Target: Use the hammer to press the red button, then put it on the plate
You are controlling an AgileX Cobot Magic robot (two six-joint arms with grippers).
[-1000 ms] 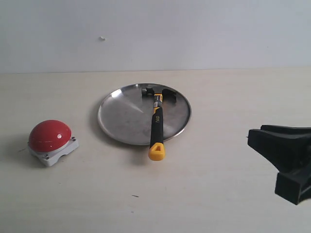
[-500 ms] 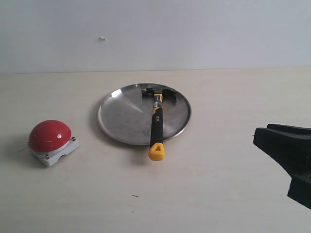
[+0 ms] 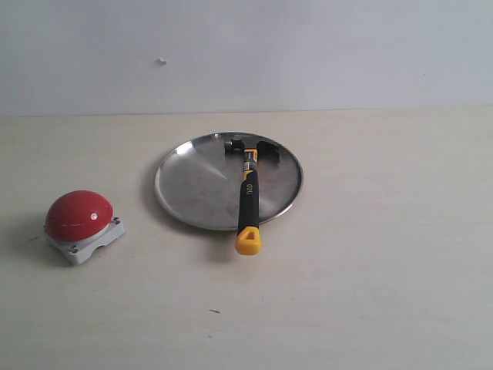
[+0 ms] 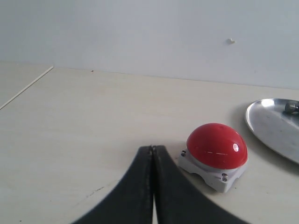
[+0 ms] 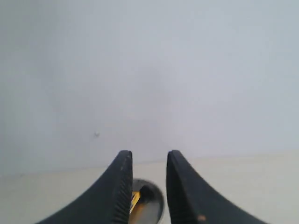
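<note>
You have the hammer (image 3: 248, 196) lying on the plate (image 3: 189, 185), head toward the far rim, black-and-yellow handle running toward you, its yellow end overhanging the near rim; neither arm holds it. The red button (image 3: 77, 216) sits well apart to the left, on the near left of the table (image 3: 370, 270).

Judged from how things lie, this looks like the placing step finished; whether the button was pressed, the pictures cannot tell you. If the press is done, you need only keep both arms clear. If it is not, the next move calls for a grasp across the black part of the handle, lifting without dragging the plate.

The left gripper (image 4: 153, 148) has its jaws pressed together on nothing, near the button on its left; the right gripper (image 5: 149, 158) has its jaws apart and empty, looking toward plate and hammer from a distance; neither shows in the exterior view.

Nothing stands between button and plate; the raised rim under the handle is the one thing to mind.
</note>
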